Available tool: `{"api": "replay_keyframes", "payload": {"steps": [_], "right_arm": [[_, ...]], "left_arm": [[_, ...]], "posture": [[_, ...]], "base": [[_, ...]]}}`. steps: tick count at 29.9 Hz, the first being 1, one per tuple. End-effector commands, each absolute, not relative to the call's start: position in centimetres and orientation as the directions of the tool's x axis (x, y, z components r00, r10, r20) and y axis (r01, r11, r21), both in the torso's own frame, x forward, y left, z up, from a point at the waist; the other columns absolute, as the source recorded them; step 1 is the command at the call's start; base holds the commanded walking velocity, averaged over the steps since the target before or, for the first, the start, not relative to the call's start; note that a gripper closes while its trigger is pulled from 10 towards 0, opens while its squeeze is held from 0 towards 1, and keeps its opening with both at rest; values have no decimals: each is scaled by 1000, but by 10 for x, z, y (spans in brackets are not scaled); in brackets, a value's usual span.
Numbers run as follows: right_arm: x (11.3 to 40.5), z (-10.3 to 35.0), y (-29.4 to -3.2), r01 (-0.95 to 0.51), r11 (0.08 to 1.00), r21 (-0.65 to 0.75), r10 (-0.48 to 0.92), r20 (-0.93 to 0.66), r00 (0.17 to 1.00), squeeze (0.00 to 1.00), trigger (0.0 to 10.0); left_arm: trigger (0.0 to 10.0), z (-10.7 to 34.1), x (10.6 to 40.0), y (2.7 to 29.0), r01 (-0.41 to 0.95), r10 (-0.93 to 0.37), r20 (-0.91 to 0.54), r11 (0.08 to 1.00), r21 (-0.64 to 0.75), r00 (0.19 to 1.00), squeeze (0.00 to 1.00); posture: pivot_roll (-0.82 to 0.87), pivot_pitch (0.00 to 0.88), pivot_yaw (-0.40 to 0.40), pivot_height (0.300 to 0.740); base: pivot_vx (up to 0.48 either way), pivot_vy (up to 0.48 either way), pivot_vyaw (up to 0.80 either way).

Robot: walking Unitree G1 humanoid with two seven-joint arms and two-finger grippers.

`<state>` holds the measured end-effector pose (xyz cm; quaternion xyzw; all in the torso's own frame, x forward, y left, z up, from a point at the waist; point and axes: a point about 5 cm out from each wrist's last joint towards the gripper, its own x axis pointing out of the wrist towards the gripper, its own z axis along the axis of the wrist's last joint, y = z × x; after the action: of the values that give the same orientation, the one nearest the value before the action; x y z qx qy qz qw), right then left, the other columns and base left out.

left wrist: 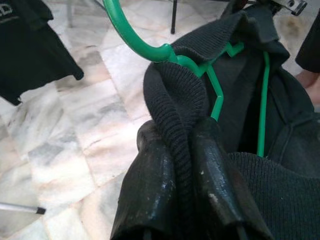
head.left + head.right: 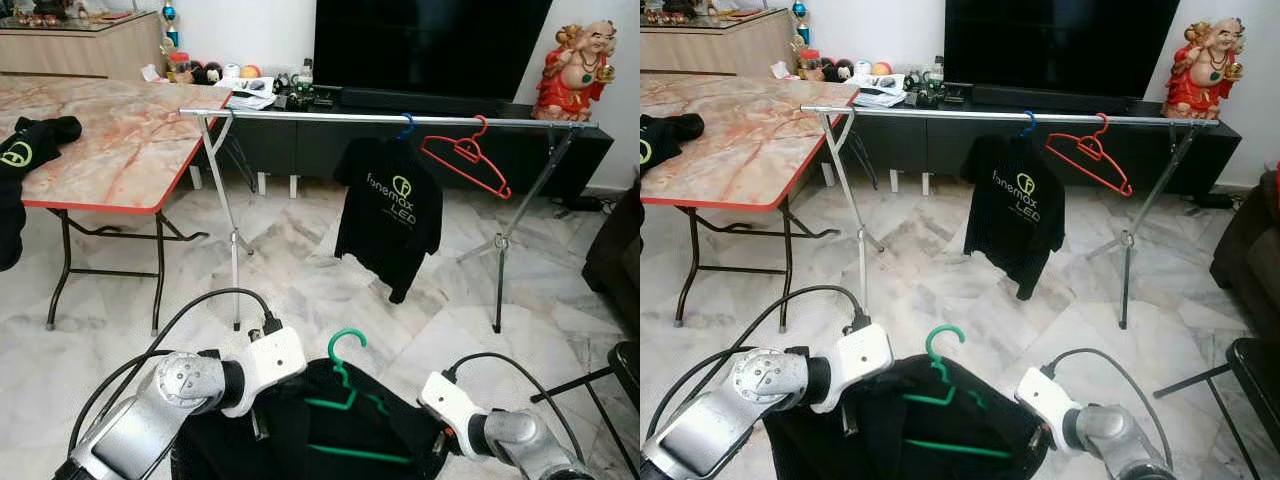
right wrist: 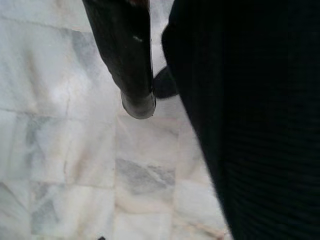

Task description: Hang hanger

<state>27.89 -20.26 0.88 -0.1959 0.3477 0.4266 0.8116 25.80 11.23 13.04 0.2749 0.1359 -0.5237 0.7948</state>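
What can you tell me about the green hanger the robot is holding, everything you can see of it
The green hanger looks like thin plastic, with an open hook pointing up and its shoulders and lower bar inside a black ribbed garment. It is held low before the robot, between both arms, above the marble floor and short of the silver rail. The left gripper pinches the garment's collar just beside the hanger's neck.

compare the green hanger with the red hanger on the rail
The green hanger sits low between the two end effectors with a black garment on it; the red hanger hangs bare on the silver rail. The green one's hook is free in the air and roughly upright, while the red one's hook is over the rail and its body tilts. Both are thin hangers with a curved hook.
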Motion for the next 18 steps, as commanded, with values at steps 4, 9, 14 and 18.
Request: {"api": "replay_keyframes", "payload": {"steps": [4, 9, 14, 18], "right_arm": [[299, 31, -185, -825, 565, -30, 650, -600, 466, 0, 10000], [300, 40, -180, -850, 526, 32, 735, -519, 435, 0, 10000], [293, 42, -184, -900, 433, 51, 771, -538, 340, 0, 10000], [295, 47, -188, -907, 417, 51, 779, -535, 328, 0, 10000]], "left_arm": [[10000, 140, 263, 108, 886, -757, -476, 305, 349, 448, 0], [10000, 140, 263, 111, 896, -766, -477, 304, 322, 431, 0], [10000, 138, 258, 116, 911, -763, -511, 262, 317, 397, 0], [10000, 138, 261, 119, 908, -756, -514, 268, 321, 405, 0]], "posture": [[121, 0, -71, 740], [121, 0, -73, 740], [122, 0, -72, 740], [120, 0, -73, 740]], "base": [[0, 0, 0], [0, 0, 0], [0, 0, 0], [0, 0, 0]]}}
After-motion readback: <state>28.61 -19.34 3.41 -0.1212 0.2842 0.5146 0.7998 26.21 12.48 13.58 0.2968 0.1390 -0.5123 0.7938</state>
